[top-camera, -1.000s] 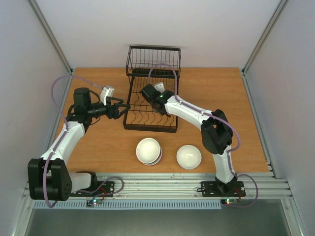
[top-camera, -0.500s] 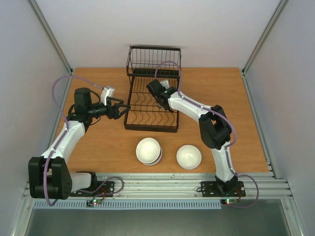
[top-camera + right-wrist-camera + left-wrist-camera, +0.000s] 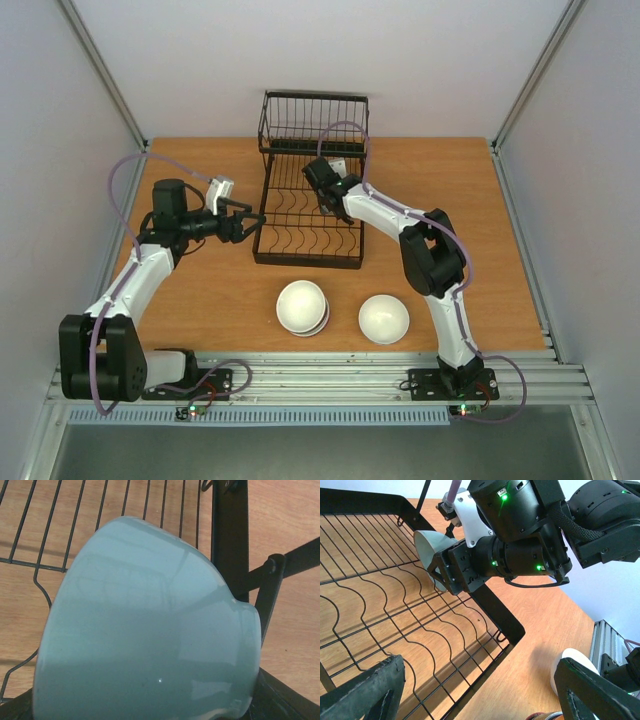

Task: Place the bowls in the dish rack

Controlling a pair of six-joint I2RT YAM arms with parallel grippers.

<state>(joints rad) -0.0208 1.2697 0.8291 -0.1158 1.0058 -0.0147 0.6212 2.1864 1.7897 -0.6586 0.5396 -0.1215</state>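
The black wire dish rack [image 3: 300, 240] stands at mid-table, its basket section [image 3: 313, 122] at the far end. My right gripper [image 3: 320, 188] is over the rack's tray, shut on a pale mint-green bowl [image 3: 150, 625] that fills the right wrist view and hides the fingers. The left wrist view shows the bowl [image 3: 431, 547] tipped on its side just above the wires. My left gripper [image 3: 245, 222] is open and empty at the rack's left edge. A stack of white bowls [image 3: 302, 306] and a single white bowl [image 3: 383, 318] sit on the table in front of the rack.
The rack's frame corner [image 3: 512, 630] lies between my left fingers [image 3: 370, 692]. A white bowl [image 3: 570, 662] shows beside the right-hand finger. Side walls enclose the table, with a metal rail [image 3: 330, 370] along the near edge.
My right gripper has carried the mint bowl a little farther back and right over the rack tray, turning its wrist. The left arm has barely moved.
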